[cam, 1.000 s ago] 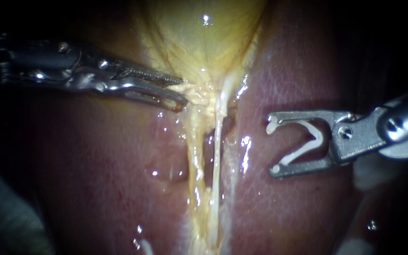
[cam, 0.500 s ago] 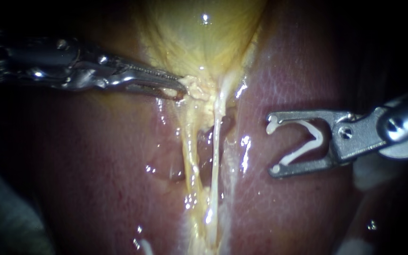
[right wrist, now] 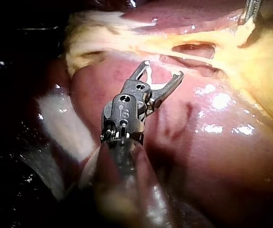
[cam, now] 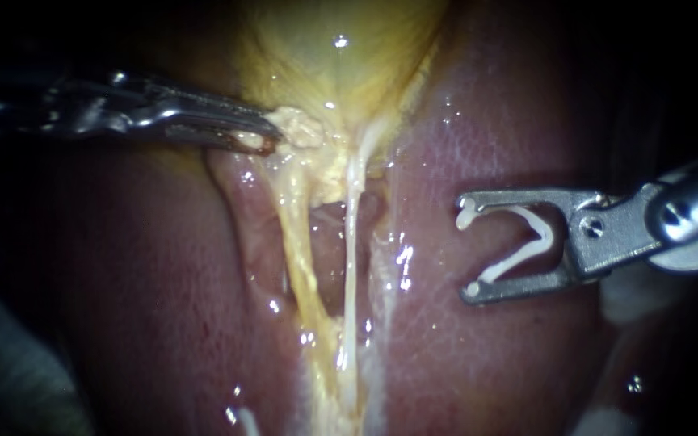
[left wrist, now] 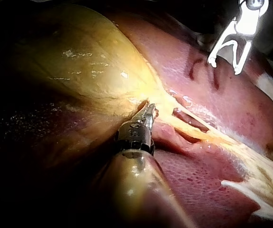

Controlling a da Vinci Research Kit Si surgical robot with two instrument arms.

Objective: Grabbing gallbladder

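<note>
The left instrument (cam: pixel 267 137), a slender steel shaft ending in two narrow toothed jaws, comes in from the left and has its jaws clamped together on a lump of pale, crumbly tissue at the narrow lower end of the yellow-green, glistening gallbladder (cam: pixel 341 64). The left wrist view shows the same hold: the left instrument (left wrist: pixel 149 112) bites the gallbladder (left wrist: pixel 89 61) just where it tapers. From that gripped spot two thin stretched strands run down over the smooth reddish-brown liver (cam: pixel 486 347): a yellowish strand (cam: pixel 296 258) and a whiter strand (cam: pixel 351 266), with a dark reddish opening between them. The right instrument (cam: pixel 466 254), with broad forked steel jaws, hangs over the liver well apart from the strands; its jaws stand wide, and a bent white clip (cam: pixel 523 242) sits between them, touching both. In the right wrist view the right instrument (right wrist: pixel 163 70) points toward the strands, short of them.
</note>
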